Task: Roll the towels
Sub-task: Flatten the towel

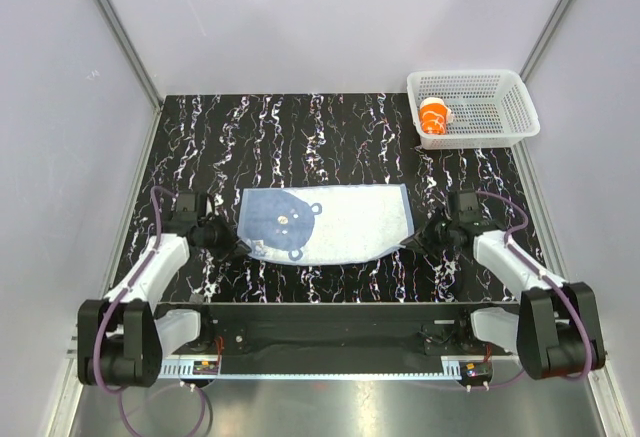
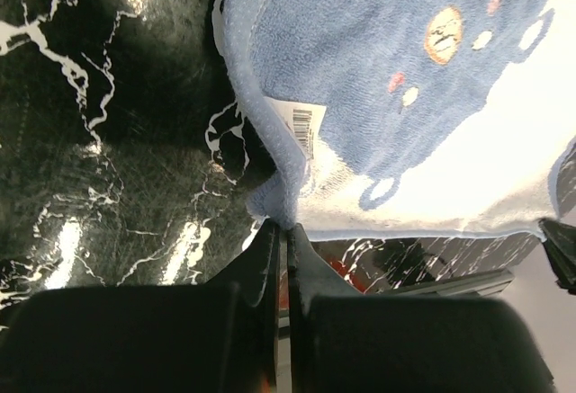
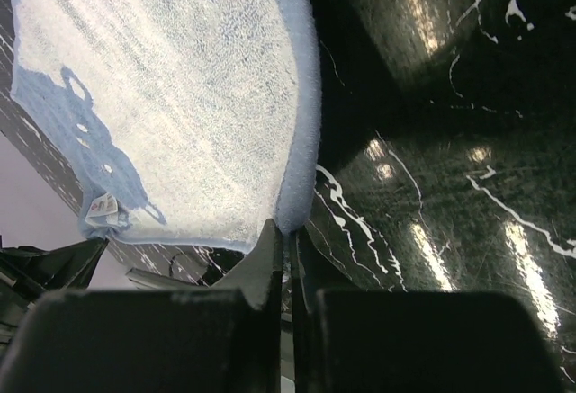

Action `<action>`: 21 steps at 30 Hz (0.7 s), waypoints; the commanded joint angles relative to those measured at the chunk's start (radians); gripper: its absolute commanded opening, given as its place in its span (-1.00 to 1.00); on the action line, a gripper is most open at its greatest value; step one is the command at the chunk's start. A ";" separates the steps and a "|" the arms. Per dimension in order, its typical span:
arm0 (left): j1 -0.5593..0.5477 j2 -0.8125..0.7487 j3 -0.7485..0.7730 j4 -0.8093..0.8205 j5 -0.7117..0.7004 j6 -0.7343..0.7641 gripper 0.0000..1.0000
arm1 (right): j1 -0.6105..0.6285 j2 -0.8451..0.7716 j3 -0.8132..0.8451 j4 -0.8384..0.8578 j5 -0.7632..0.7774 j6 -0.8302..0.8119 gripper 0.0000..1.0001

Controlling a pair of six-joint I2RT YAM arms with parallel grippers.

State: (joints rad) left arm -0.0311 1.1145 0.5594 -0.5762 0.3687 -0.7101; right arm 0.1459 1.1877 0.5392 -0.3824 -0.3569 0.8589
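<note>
A white towel (image 1: 330, 222) with a blue bear print and light blue edges lies spread flat on the black marbled table (image 1: 300, 137). My left gripper (image 1: 238, 248) is shut on the towel's near left corner (image 2: 281, 218), beside its white barcode label (image 2: 302, 129). My right gripper (image 1: 412, 240) is shut on the towel's near right corner (image 3: 292, 216). Both corners are pinched between the black fingers, with the towel (image 3: 171, 96) stretched between the two grippers.
A white mesh basket (image 1: 510, 122) stands at the back right and holds an orange and white rolled item (image 1: 434, 115). White walls enclose the table on three sides. Metal rails run along its left and right edges.
</note>
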 commanded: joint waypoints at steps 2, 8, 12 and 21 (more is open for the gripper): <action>0.005 -0.091 -0.026 -0.007 0.010 -0.061 -1.00 | 0.004 -0.085 -0.033 -0.001 0.033 0.043 -1.00; 0.005 -0.142 -0.075 -0.033 -0.048 -0.115 -1.00 | 0.003 -0.059 -0.051 -0.013 0.047 0.042 -1.00; 0.003 -0.111 -0.131 0.016 -0.022 -0.146 -1.00 | 0.004 -0.019 -0.084 -0.001 0.039 0.051 -1.00; 0.005 -0.054 -0.185 0.070 -0.022 -0.169 -1.00 | 0.004 0.044 -0.074 -0.001 0.058 0.022 -1.00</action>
State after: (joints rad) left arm -0.0311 1.0534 0.3946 -0.5472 0.3546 -0.8627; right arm 0.1459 1.2221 0.4496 -0.3901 -0.3229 0.8936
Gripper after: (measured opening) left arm 0.024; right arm 0.021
